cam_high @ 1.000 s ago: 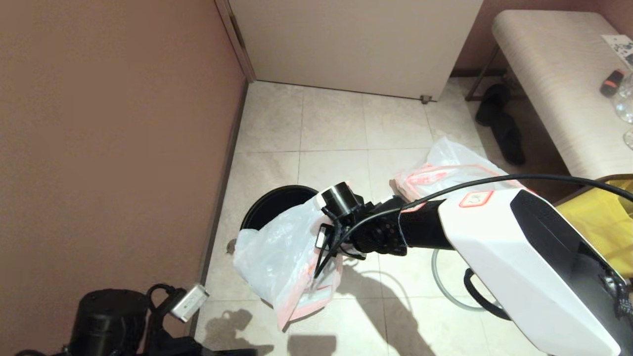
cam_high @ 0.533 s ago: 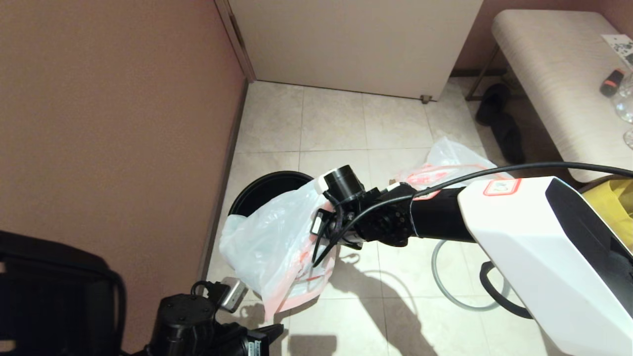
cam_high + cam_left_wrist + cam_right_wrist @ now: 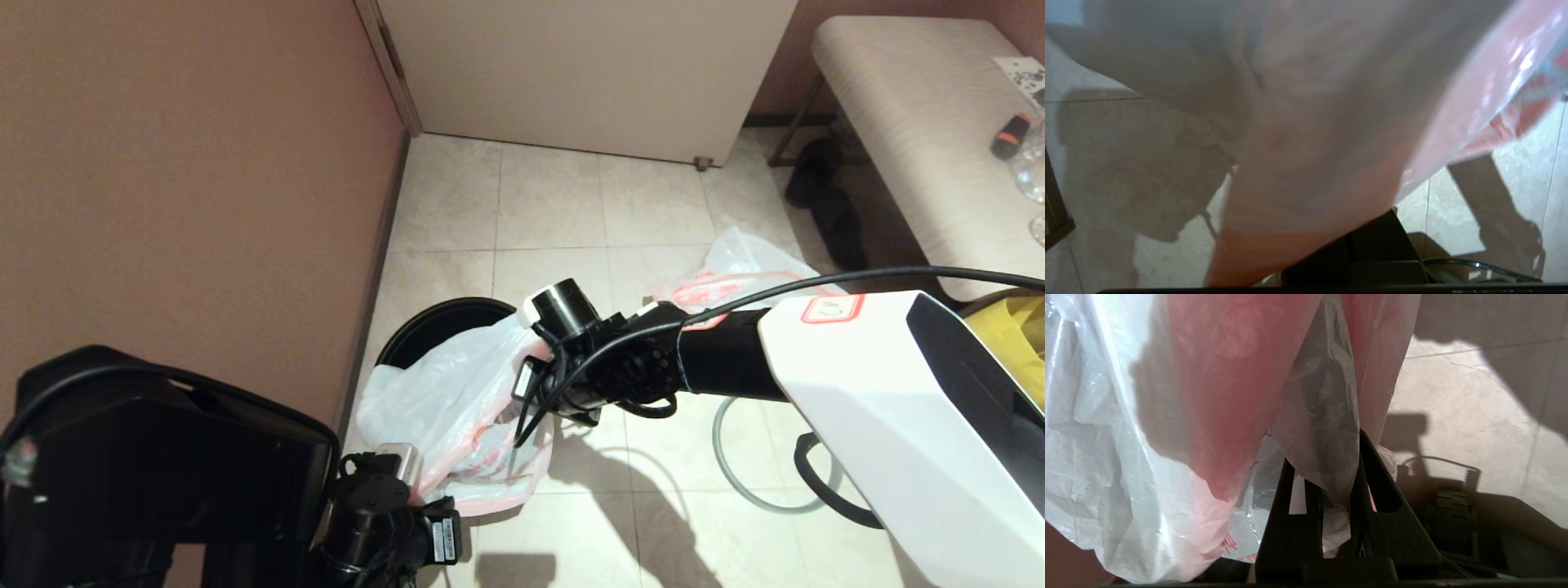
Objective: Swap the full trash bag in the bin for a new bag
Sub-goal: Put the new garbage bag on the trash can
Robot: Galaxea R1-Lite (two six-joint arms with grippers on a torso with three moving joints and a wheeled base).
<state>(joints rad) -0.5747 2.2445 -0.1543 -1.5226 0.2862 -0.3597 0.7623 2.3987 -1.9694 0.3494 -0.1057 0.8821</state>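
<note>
Nearest in the head view, the left gripper (image 3: pixel 400 523) sits low at the bottom edge just under the bag's hem; its own camera shows plastic draped across much of the view, but its fingers are shut. Just beyond, the right gripper (image 3: pixel 1331 498) is pinched tight on a fold of the thin translucent white plastic new bag with the pink-red hem (image 3: pixel 445 408), holding it up over the near rim of the small round black plastic bin (image 3: pixel 433 327). The job now, I'd say, is spreading that mouth: the left wants a hem edge well apart from the right's pinch, then both pull sideways and lower it in (thin film, so go gently or it tears). The grey hoop rim (image 3: pixel 735 465) lies on the tiles to the right. Farther back lies the full translucent trash bag (image 3: pixel 735 273), out of the bin
</note>
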